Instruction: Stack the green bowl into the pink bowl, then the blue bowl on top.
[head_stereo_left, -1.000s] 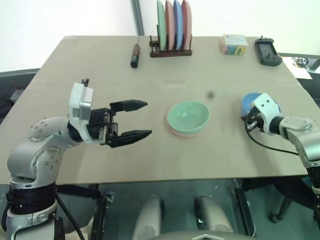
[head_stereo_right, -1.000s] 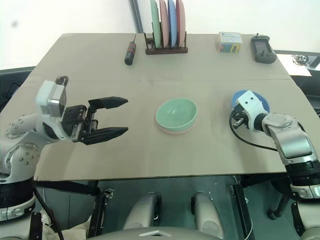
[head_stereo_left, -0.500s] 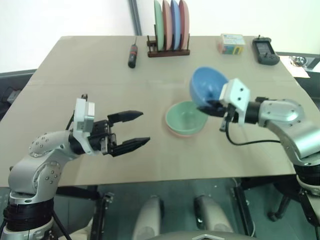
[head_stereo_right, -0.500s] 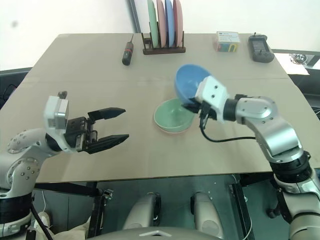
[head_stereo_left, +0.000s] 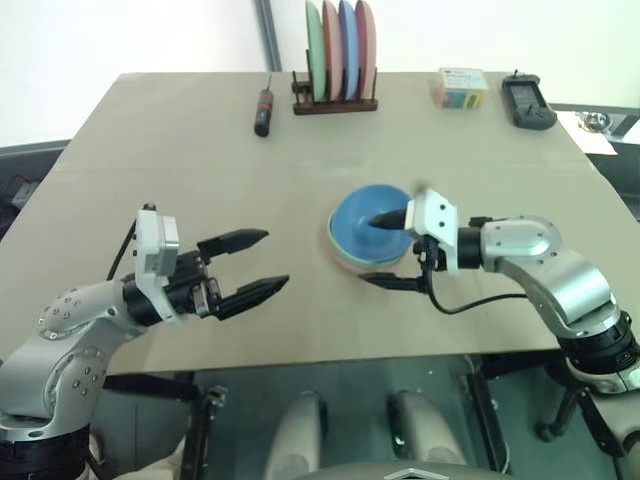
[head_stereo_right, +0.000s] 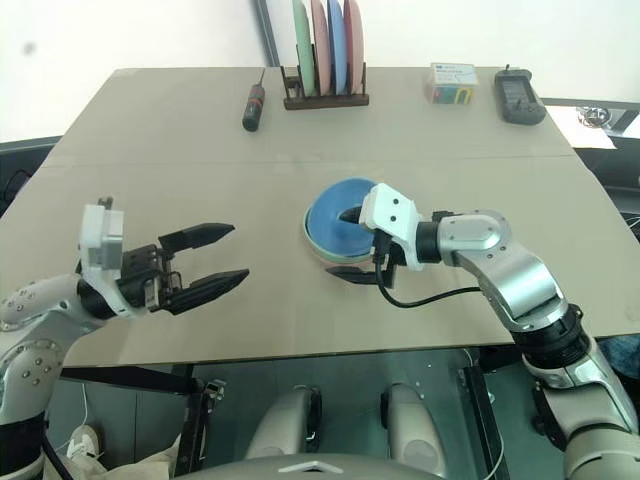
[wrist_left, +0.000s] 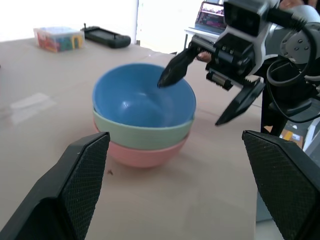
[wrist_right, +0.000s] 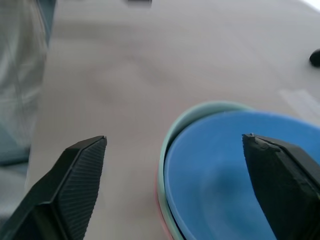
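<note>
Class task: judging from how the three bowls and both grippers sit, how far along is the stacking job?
Done: blue bowl nests in green bowl, inside pink bowl. In hand: nothing; right gripper is open astride the stack's rim, left gripper open, apart. Left: only withdrawing, it seems.

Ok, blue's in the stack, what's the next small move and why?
Probably back the right end effector straight away from the stack. Its jaws stand open astride the blue bowl rim, and that bowl sits nested in the green bowl and pink bowl.
</note>
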